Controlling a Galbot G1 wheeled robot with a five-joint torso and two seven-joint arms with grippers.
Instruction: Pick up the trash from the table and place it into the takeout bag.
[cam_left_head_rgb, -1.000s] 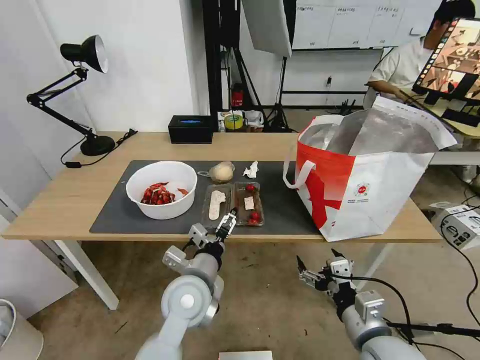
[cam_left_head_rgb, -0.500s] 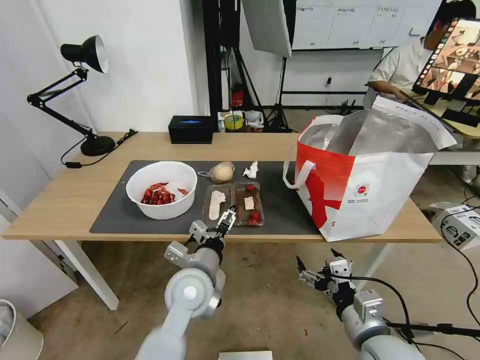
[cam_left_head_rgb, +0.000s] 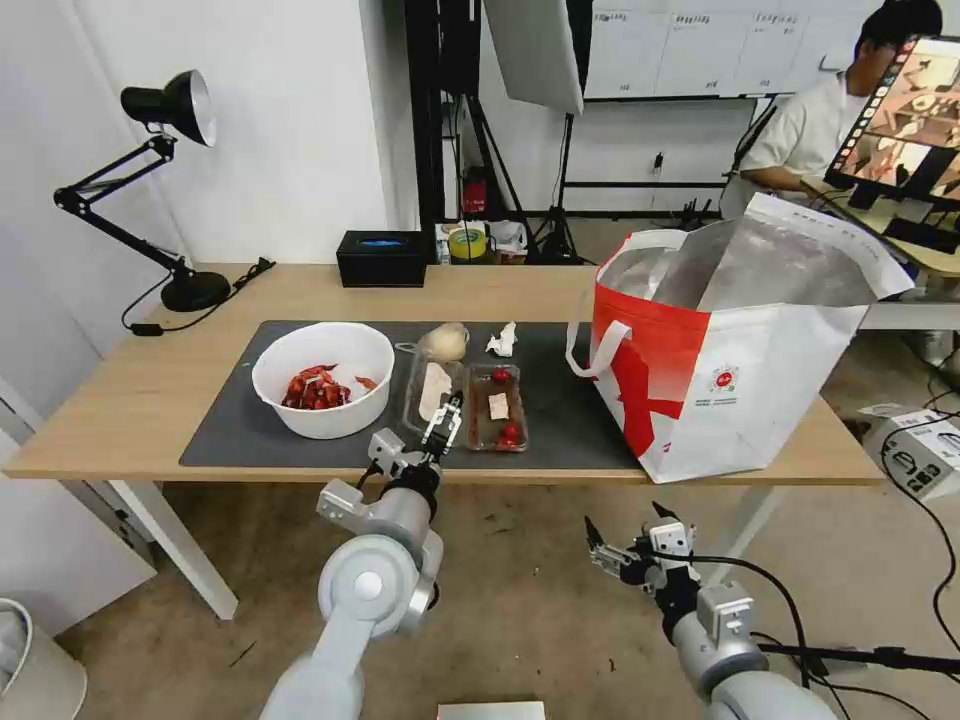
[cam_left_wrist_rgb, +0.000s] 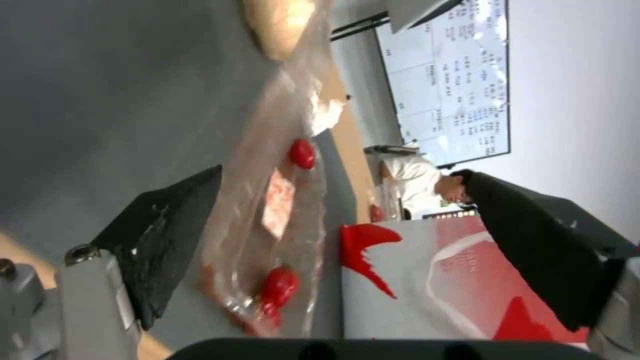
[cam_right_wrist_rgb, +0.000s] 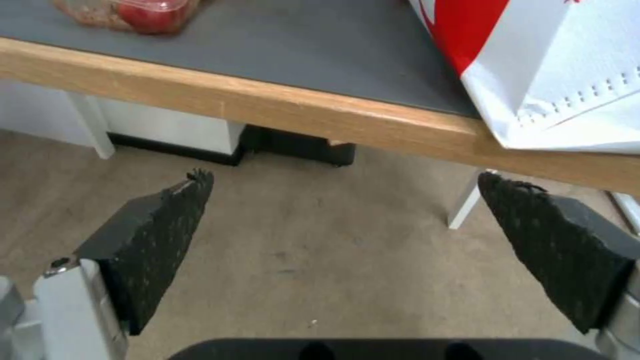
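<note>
Your left gripper (cam_left_head_rgb: 447, 418) reached over the near edge of the table (cam_left_head_rgb: 120, 400) and sat at the near end of the clear tray (cam_left_head_rgb: 467, 400), right at the hinge between its two halves. In the left wrist view its jaws stood spread, both black pads held in the air above the near end of the tray, so it pinched nothing. The tray's left half looked tipped up; its right half lay flat on the mat (cam_left_head_rgb: 560, 400) with a white scrap and small red fruits inside. Left of the tray you had the white bowl (cam_left_head_rgb: 322, 378) with red scraps. Behind the tray sat the beige lump (cam_left_head_rgb: 444, 342), and just right of that the crumpled tissue (cam_left_head_rgb: 503, 339). The bag (cam_left_head_rgb: 735, 350) stood open at the right end of the table, foil lining up, well apart from the tray. Your right gripper (cam_left_head_rgb: 627, 541) hung below and in front of the table edge, under the bag's near corner, its jaws wide apart and empty; through them the right wrist view showed floor, the table edge (cam_right_wrist_rgb: 267, 107) and the bag's bottom corner (cam_right_wrist_rgb: 553, 75).
</note>
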